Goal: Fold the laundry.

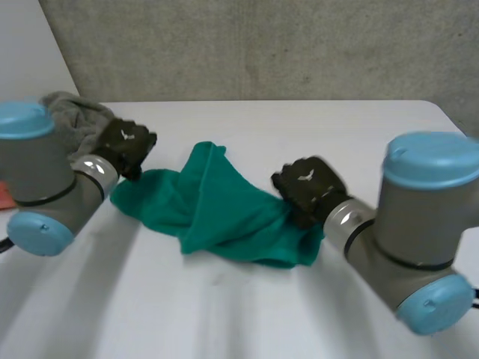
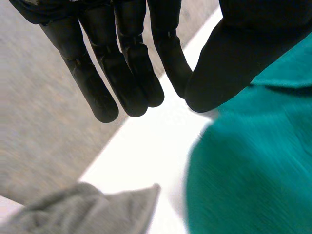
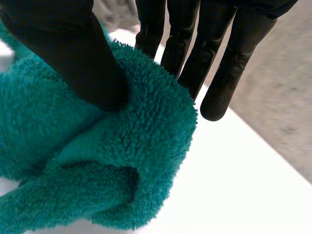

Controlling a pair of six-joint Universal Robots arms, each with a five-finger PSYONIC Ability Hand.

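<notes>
A green towel lies crumpled across the middle of the white table. My left hand is at the towel's left end. In the left wrist view its fingers are straight and the thumb is drawn in close to them, right beside the towel's edge. No cloth shows between them. My right hand is at the towel's right end. There its thumb presses into a thick fold of the towel, with the straight fingers behind it, pinching the fold.
A grey cloth lies bunched at the table's back left, behind my left hand; it also lies below the fingertips in the left wrist view. A concrete wall runs behind the table. Bare tabletop stretches in front of the towel.
</notes>
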